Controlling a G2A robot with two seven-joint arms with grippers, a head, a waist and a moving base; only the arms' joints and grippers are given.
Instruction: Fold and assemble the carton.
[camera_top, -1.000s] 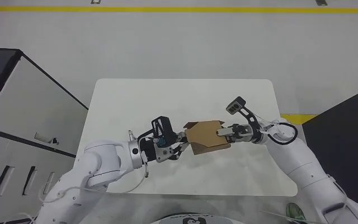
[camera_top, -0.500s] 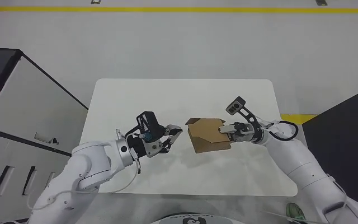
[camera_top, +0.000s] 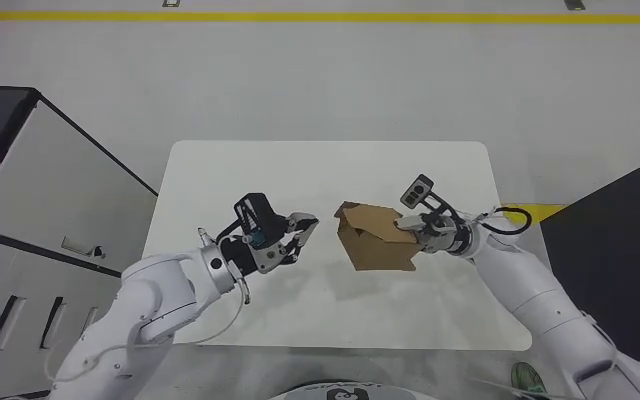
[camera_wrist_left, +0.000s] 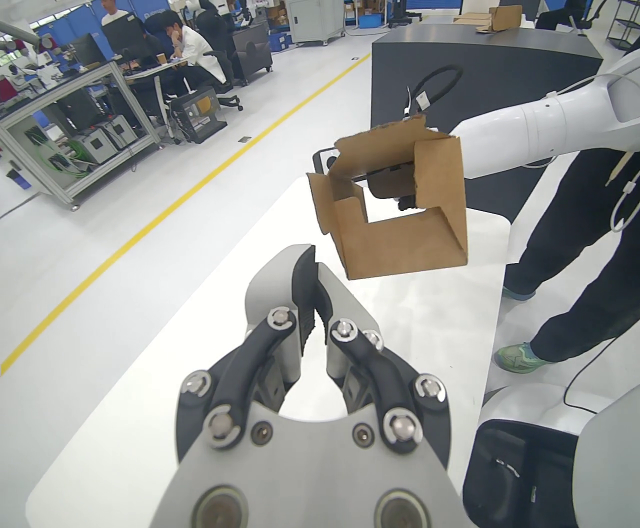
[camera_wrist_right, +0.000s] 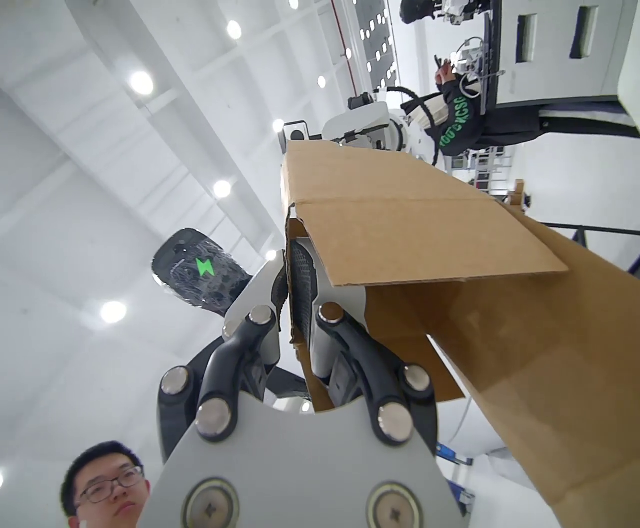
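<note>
Pinching a thin wall of the brown carton (camera_top: 372, 240), the right gripper (camera_top: 403, 226) has its two fingers pressed tight with the cardboard between them. In the right wrist view the cardboard edge goes down between the black pads (camera_wrist_right: 301, 280). A big flap (camera_wrist_right: 400, 225) of the carton spreads out past them with a fold line across it. The carton is over the right half of the white table (camera_top: 420, 165), on the side near the right arm (camera_top: 530, 290). It is tipped, not flat, and it is open like a tube. In the left wrist view you can look right through the carton (camera_wrist_left: 400, 250) and see the table and the dark right gripper on the far side. Little flaps stick out at its open end. I cannot tell if its low corner touches the table or hangs just over it. The left gripper (camera_top: 300, 230) is over the middle of the table, to the left of the carton and well apart from it, with its tips pointing at the carton. Its fingers (camera_wrist_left: 304, 280) are pressed close together and hold nothing, with just a thin slit between the pads. The left arm (camera_top: 160, 290) is at the near left side of the table.
</note>
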